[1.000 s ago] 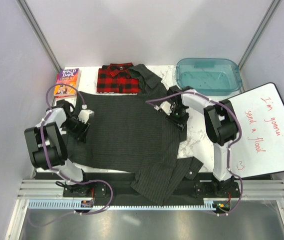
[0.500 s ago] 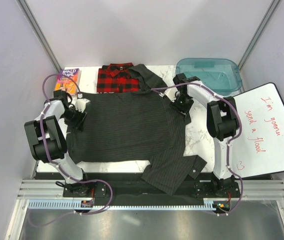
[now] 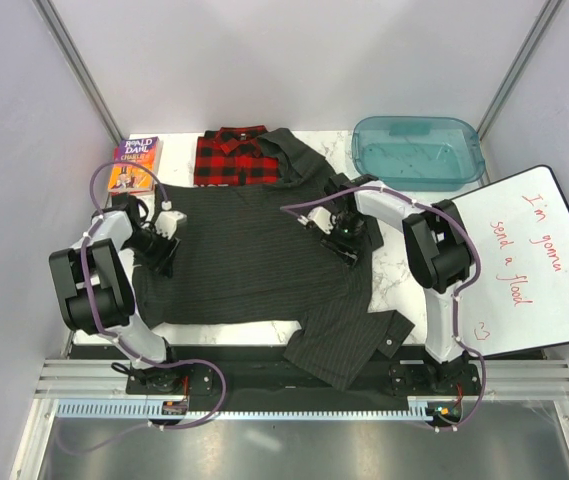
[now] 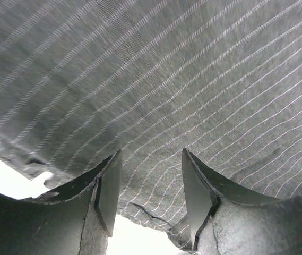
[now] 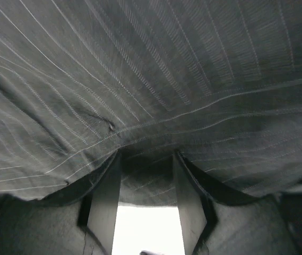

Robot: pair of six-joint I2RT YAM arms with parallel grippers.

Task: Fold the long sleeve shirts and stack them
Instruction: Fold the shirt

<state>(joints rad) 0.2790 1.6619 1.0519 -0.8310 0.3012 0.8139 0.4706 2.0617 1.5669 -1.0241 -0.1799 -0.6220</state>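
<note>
The charcoal pinstriped long sleeve shirt [image 3: 254, 255] lies spread flat across the table, with one sleeve [image 3: 349, 345] trailing toward the near edge. The red-and-black plaid shirt [image 3: 234, 158] sits folded at the back, and part of the charcoal shirt lies against its right side. My left gripper [image 3: 161, 243] is at the shirt's left edge. In the left wrist view it [image 4: 152, 154] stands open, the striped hem [image 4: 156, 69] lying loose between its fingers. My right gripper [image 3: 344, 240] is on the shirt's right part. It [image 5: 146, 156] is open too, with fabric [image 5: 156, 64] lying beneath its fingertips.
A colourful paperback book [image 3: 136, 163] lies at the back left. A teal plastic bin [image 3: 419, 150] stands at the back right. A whiteboard with red writing [image 3: 529, 265] leans on the right side. Bare marble table [image 3: 394, 270] shows to the right of the shirt.
The charcoal shirt has slid away from the near edge, so less of it hangs over. Both grippers went toward the back with it, then came back a little. Both now stand open.
</note>
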